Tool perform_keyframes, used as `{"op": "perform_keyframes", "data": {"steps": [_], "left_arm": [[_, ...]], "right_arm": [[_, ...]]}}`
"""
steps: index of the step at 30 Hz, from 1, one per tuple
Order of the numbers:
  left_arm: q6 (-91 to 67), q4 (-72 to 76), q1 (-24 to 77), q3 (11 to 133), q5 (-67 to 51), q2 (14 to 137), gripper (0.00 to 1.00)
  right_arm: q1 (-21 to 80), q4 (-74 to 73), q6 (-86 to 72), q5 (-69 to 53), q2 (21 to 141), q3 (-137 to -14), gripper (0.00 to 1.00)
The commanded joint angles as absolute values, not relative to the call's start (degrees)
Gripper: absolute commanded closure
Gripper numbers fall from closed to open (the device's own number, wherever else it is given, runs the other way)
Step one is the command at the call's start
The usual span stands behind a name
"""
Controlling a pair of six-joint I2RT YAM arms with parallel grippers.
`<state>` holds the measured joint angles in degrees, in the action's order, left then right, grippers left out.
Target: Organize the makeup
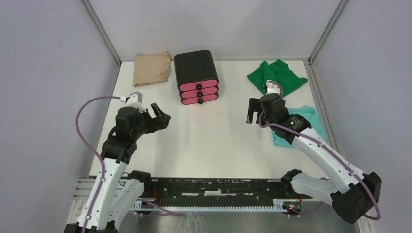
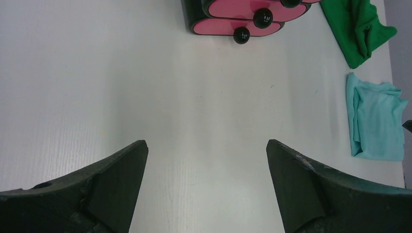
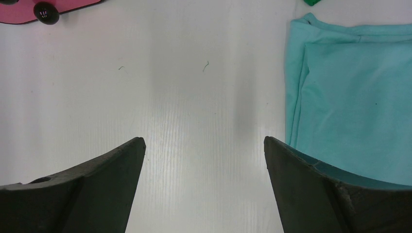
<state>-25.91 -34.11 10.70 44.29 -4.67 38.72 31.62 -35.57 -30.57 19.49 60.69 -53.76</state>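
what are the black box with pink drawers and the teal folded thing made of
Black rounded box with pink drawer fronts: likely moulded plastic, smooth matte shell, glossy black ball knobs. Teal folded cloth: soft fabric, matt, with creases and folded layers.

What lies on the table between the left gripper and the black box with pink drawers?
Nothing: only bare white table separates the open left gripper from the black box with pink drawers. The left wrist view shows this stretch plainly.

Makeup: not showing for you in any of the three views right now.
Whereabouts: can't tell.
Drawer box (image 1: 194, 65): pink drawers look shut, insides hidden.
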Motion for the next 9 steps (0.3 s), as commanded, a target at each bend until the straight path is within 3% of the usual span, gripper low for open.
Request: {"op": "perform_keyframes", "data": {"steps": [1, 9], "left_arm": [[-28.0, -31.6, 10.7, 46.5, -5.8, 39.2, 0.01], [-27.5, -31.5, 10.8, 46.5, -4.3, 37.8, 0.01]], "right_arm": [[31.7, -33.5, -30.1, 19.9, 59.8, -54.0, 0.01], [31.8, -33.6, -30.0, 20.0, 59.7, -54.1, 0.01]]}}
